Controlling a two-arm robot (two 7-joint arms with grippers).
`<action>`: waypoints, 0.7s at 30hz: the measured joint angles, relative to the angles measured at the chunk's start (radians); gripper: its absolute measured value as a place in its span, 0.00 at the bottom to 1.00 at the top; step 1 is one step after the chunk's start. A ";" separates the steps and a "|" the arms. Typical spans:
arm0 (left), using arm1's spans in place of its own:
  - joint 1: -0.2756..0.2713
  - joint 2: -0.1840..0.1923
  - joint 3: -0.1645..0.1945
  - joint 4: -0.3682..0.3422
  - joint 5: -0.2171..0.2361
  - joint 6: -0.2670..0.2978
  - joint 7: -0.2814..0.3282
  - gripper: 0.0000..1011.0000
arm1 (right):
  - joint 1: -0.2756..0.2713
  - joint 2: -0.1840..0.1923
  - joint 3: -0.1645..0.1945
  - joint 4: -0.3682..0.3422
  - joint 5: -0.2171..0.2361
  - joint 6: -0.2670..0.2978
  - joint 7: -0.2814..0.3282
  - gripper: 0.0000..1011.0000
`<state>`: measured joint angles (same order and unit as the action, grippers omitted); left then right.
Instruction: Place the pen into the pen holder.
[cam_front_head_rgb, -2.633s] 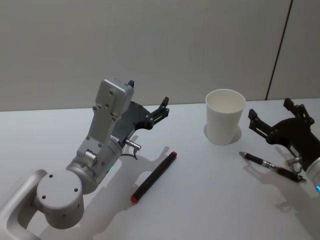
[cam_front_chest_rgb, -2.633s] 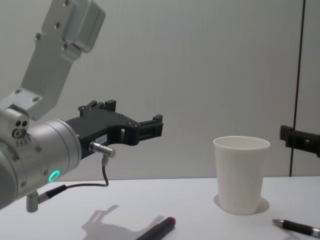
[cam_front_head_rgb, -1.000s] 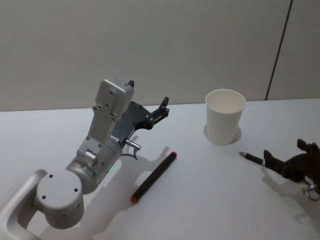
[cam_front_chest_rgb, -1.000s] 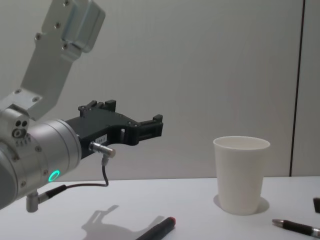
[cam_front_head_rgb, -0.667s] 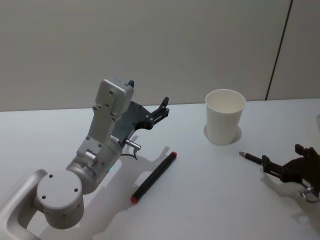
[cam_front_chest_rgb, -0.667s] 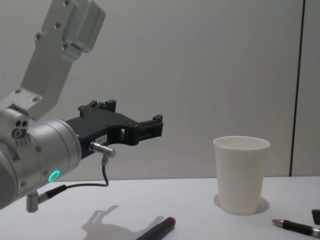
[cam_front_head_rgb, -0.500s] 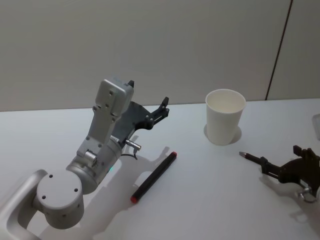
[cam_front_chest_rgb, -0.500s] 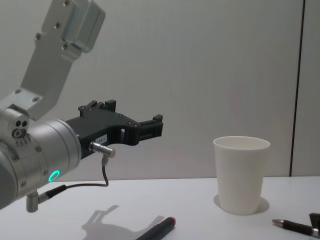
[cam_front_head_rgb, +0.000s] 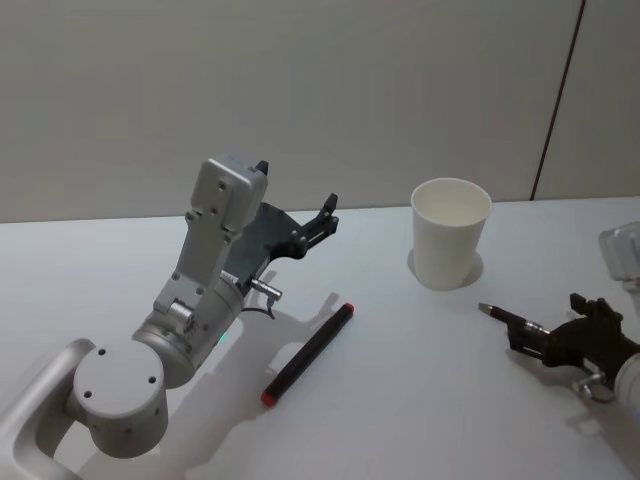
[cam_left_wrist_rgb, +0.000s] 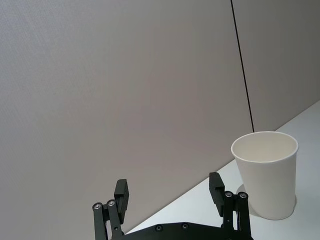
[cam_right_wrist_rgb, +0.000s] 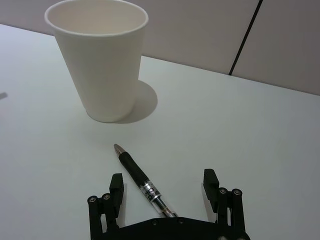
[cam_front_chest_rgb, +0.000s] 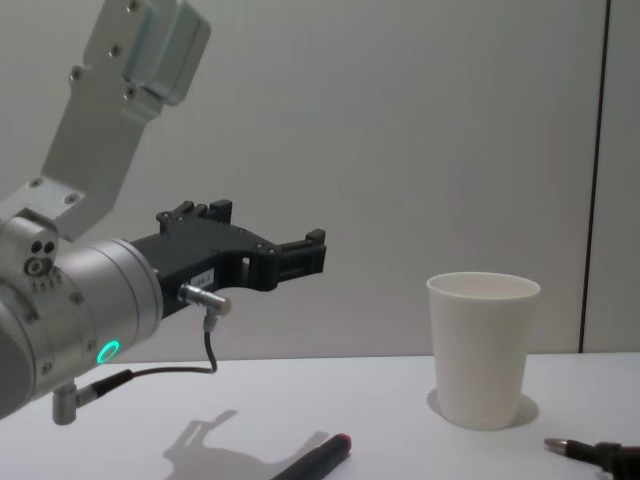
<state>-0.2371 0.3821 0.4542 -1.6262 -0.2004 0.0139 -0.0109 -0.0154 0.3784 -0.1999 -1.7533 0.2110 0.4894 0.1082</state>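
Cup: a plain white paper cup (cam_front_head_rgb: 450, 245), tapered with a rolled rim, is seen upright and open-mouthed on the white desk (cam_front_head_rgb: 400, 410), right of centre and towards the back.
Pen: a slim black ballpoint pen (cam_right_wrist_rgb: 142, 182) with a metallic tip, a dark grip and a pale printed band is laid flat on the desk, near the cup on its right and closer to the robot, tip pointed towards the cup.
Marker: a thick black marker with a red end (cam_front_head_rgb: 310, 352) is laid diagonally on the desk, well left of the cup.
Left pincer: the left pincer (cam_front_head_rgb: 296, 188) is held raised above the desk on the left, fingers spread wide, nothing gripped or touched.
Right pincer: the right pincer (cam_right_wrist_rgb: 163, 179) is set low over the desk on the right, fingers spread wide on either side of the pen's barrel; neither finger is seen touching it.
Count: two pincers, one cup, one ballpoint pen, one marker.
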 joint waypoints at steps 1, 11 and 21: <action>0.000 0.000 0.000 0.000 0.000 0.000 0.000 0.99 | 0.004 -0.003 -0.002 0.006 -0.004 0.002 0.004 0.99; 0.000 0.000 0.000 0.000 0.000 0.000 0.000 0.99 | 0.030 -0.022 -0.011 0.043 -0.023 0.009 0.027 0.99; 0.000 0.000 0.000 0.000 0.000 0.000 0.000 0.99 | 0.043 -0.031 -0.015 0.060 -0.032 0.012 0.040 0.94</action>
<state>-0.2371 0.3821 0.4542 -1.6262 -0.2003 0.0139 -0.0109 0.0276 0.3478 -0.2147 -1.6936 0.1794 0.5017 0.1479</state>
